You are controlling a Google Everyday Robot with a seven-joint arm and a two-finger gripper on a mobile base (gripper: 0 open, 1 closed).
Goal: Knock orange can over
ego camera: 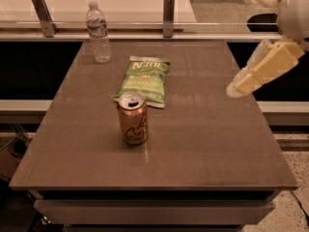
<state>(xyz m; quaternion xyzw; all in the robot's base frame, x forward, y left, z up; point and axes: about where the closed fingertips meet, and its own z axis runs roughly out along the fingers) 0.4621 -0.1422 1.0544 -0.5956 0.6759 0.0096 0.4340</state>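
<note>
The small orange-copper metal drink can [132, 118] stood upright left of centre on the brown rectangular table [207, 144]. Its long axis was vertical, pull-tab top up. The cream-coloured gripper [237, 87] hung over the table's right edge, well apart from it. It was open and held nothing. My worry was that a low push might merely slide the can (into the green foil chip bag [143, 80] just behind).

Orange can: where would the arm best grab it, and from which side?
Its round sides at mid-height, since the can stands upright. Come from the right: the gripper hovers at the table's right edge, and the chip bag lies close behind.
</note>
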